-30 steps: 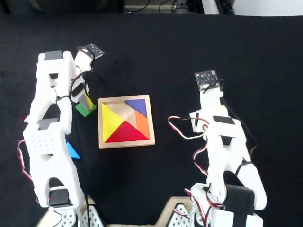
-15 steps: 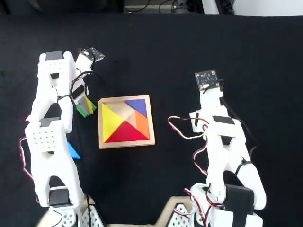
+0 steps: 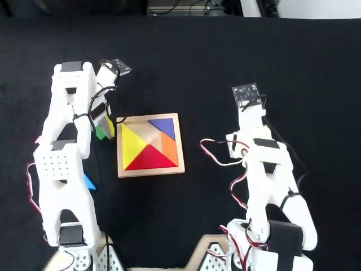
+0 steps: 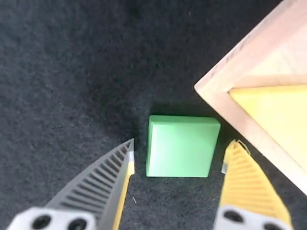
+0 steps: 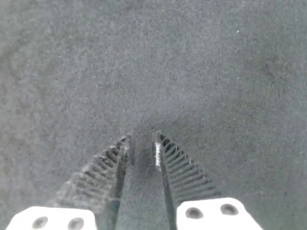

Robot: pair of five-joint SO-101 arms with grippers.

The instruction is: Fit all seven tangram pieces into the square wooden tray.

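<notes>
Black felt-like cloth table, matte and fuzzy. Two white plastic arms stand on it. The high view gives the layout: the square wooden tray sits between the arms, pale grain with a raised rim. Inside it are a yellow triangle, a red triangle, an orange piece and a dark blue piece, with bare wood at the top centre. A light blue piece lies on the cloth, partly hidden by the left arm. The left wrist view adds detail: the green square, smooth and flat, lies on the cloth just beside a tray corner. The left gripper is spread wide with its ribbed tips flanking the square. The right gripper is well apart from the tray, nearly closed to a thin slit and holding nothing.
</notes>
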